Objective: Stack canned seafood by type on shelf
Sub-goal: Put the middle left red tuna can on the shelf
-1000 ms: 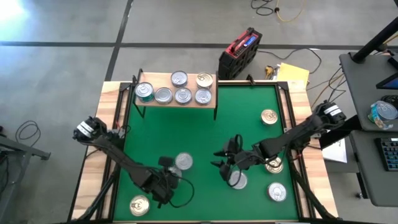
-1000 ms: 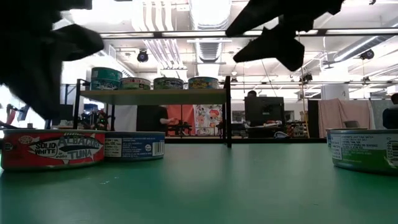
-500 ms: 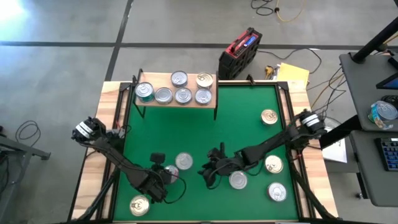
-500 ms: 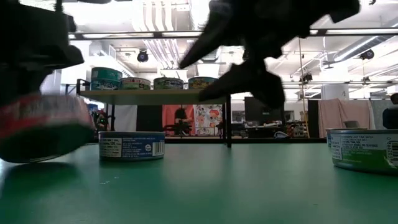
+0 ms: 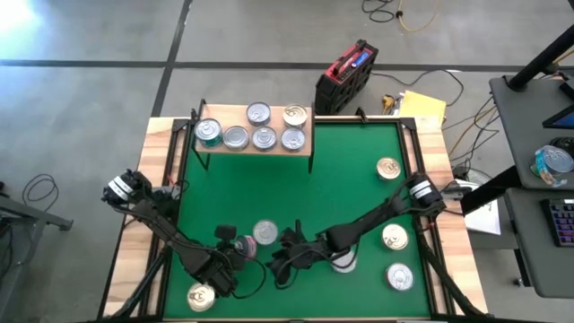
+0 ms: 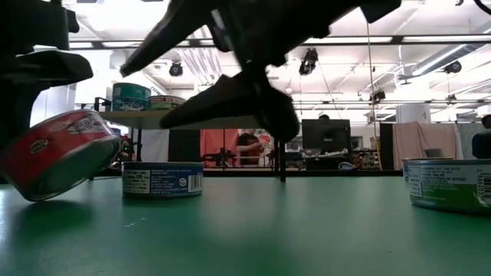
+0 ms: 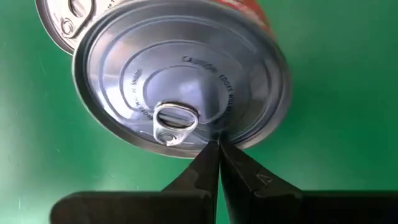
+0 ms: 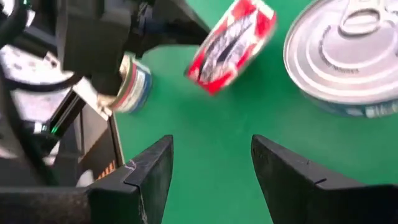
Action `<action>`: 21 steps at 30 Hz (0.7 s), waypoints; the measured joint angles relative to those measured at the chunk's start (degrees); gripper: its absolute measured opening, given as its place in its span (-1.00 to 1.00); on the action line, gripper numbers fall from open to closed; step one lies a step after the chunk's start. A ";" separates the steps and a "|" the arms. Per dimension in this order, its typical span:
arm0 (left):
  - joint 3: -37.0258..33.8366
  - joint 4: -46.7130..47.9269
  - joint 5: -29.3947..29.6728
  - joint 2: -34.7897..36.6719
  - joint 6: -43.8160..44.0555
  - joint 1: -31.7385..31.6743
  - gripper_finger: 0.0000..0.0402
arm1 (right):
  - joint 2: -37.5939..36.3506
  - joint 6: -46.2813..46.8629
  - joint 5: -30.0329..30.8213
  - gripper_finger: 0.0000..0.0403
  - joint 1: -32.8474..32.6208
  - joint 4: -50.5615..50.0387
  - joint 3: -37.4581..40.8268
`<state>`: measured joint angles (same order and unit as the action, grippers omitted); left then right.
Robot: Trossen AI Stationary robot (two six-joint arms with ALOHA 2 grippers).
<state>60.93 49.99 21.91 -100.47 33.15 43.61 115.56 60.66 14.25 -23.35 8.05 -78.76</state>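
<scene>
Tipped up from lying flat a second earlier, a red-labelled tin (image 6: 60, 156) leaned on its edge on the green mat (image 5: 350, 170), the left gripper (image 7: 217, 163) pinched shut at its lid rim. Meanwhile the right gripper (image 8: 211, 171) had swung across toward it, fingers apart and holding nothing. Six tins (image 5: 251, 128) stood on the shelf (image 5: 305, 144) at the mat's far edge; others lay scattered.

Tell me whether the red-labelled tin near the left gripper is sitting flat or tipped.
Tipped. In the low view the red-labelled tin leans on one edge on the green mat, unlike the flat blue-labelled tin. The left gripper, shut, touches its lid.
</scene>
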 joint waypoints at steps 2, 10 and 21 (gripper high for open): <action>0.00 -0.26 0.00 0.00 0.00 0.16 -1.00 | 1.00 -0.27 1.89 0.02 0.00 -0.31 -0.86; -0.22 -2.93 2.27 0.02 -0.19 0.61 -1.00 | 2.85 -6.54 8.54 0.14 0.14 -0.48 -4.86; -0.33 -5.39 3.02 -0.09 0.87 0.61 -1.00 | 5.32 -5.48 8.28 0.47 0.48 -4.79 -6.94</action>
<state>60.60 44.60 24.93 -100.55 34.02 44.23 120.88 55.18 22.52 -22.88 3.27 -85.70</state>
